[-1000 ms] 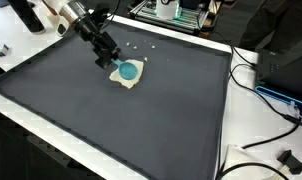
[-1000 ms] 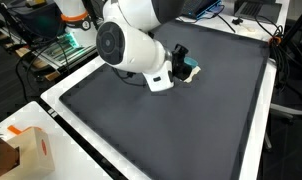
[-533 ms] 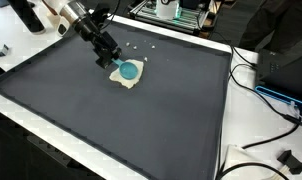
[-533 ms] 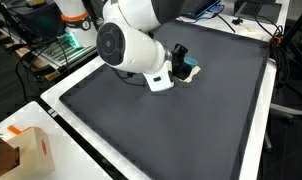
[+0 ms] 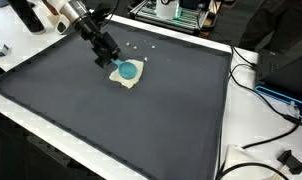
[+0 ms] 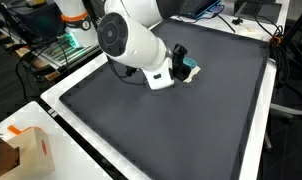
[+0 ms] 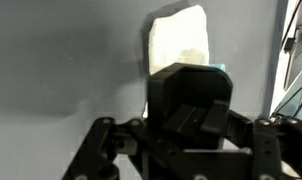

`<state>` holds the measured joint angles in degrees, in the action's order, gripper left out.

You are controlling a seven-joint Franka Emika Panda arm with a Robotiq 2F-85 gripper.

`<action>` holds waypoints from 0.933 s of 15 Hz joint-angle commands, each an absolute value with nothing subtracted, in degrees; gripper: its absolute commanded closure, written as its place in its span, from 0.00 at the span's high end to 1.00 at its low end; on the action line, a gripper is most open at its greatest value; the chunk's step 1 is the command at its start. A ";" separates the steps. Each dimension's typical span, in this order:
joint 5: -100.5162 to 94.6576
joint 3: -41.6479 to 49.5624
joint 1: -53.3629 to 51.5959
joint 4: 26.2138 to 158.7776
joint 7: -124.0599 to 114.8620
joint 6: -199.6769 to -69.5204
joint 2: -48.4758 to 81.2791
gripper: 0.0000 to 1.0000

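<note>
1. Dark matting covers the bench (image 5: 141, 120), which is bordered in white, and cables (image 5: 266, 95) trail beyond one edge. In an exterior view a teal round object (image 5: 125, 71) is seen resting on a cream pad (image 5: 135, 79), close to the far edge of the bench and nearer one far corner than the other. The end effector (image 5: 108, 62) is set just beside the object, on the side toward that corner, so the object lies from it toward the middle of the bench. The two touch.

2. In an exterior view taken from another side, much is hidden by the bulky joints of the arm (image 6: 131, 35). The end effector (image 6: 182, 66) is seen low over the matting, and the teal round object (image 6: 192, 69) and an edge of the cream pad (image 6: 196, 76) just show past it, away from the arm.

3. In the wrist view the lower half is filled by the end effector's dark housing. The cream pad (image 7: 179, 38) is seen stretching away up the frame, its longer side roughly along the line of sight. Only a sliver of the teal round object (image 7: 219, 69) shows at the housing's upper corner, off to one side rather than centred. The fingertips are hidden, so how far the end effector is open cannot be told, but something is most likely held.
</note>
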<state>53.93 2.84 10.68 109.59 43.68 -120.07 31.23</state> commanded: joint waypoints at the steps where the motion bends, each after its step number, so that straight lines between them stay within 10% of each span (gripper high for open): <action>1: 49.67 3.00 9.27 111.80 45.66 -124.88 30.23 0.19; 14: 49.63 2.44 10.26 112.37 40.37 -123.08 28.26 0.19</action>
<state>51.48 2.24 10.30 109.75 41.15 -121.29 30.32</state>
